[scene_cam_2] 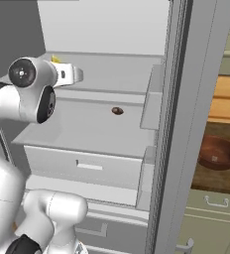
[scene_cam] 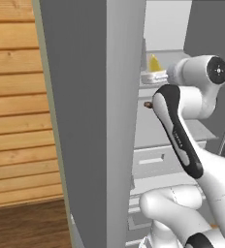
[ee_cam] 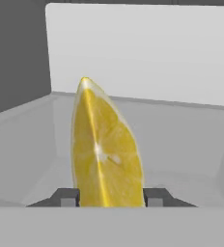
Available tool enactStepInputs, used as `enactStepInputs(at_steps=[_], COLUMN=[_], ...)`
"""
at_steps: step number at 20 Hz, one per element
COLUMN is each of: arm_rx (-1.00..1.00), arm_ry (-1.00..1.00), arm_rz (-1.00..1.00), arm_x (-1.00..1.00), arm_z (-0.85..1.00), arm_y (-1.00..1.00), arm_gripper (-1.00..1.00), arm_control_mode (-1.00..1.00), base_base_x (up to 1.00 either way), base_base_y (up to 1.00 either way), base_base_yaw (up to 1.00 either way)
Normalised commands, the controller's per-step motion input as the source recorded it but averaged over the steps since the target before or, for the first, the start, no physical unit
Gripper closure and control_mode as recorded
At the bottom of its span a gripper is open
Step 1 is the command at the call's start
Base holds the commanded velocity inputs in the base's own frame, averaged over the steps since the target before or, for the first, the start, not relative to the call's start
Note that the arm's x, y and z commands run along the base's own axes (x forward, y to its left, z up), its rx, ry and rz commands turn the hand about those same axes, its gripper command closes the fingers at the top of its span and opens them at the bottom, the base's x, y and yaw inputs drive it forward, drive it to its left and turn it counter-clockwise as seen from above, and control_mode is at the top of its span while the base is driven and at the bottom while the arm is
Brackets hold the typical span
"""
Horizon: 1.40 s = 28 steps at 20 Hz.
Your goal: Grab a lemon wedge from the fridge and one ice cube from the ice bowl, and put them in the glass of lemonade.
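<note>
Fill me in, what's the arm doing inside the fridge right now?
The arm is reaching into the open fridge at upper-shelf height. In the hand view, the pincer has the lemon wedge standing between its two fingertips, one on each side, apparently gripped. A small brown lump lies on the shelf below. The ice bowl waits on the counter to the right, past the fridge door.

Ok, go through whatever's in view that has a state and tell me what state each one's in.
fridge: door open, white shelves showing.
lemon wedge: standing on end between the fingertips, inside the fridge.
gripper: closed on the lemon wedge, a fingertip at each side.
small brown lump: lying on a lower fridge shelf.
ice bowl: upright on the counter.
</note>
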Motion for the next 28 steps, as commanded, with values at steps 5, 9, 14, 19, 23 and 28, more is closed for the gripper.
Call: enactStepInputs(at_steps=[5,9,14,19,23,28], arm_rx=[0.03,-0.02,-0.1,-0.01,0.0,0.0], arm_ry=[0.45,0.53,0.58,-0.07,-0.04,0.09], arm_rz=[0.0,0.0,0.03,0.0,0.0,0.0], arm_x=[-1.0,-1.0,-0.97,-0.44,-0.54,-0.92], arm_z=[0.17,-0.44,-1.0,-0.64,-0.17,-0.3], arm_y=[0.0,0.0,0.0,-0.14,-0.09,0.0], arm_gripper=[1.0,1.0,1.0,1.0,1.0,1.0], arm_control_mode=[-1.0,-1.0,-1.0,-1.0,-1.0,-1.0], base_base_x=[0.0,0.0,0.0,0.0,0.0,0.0], base_base_y=[0.0,0.0,0.0,0.0,0.0,0.0], base_base_yaw=[0.0,0.0,0.0,0.0,0.0,0.0])
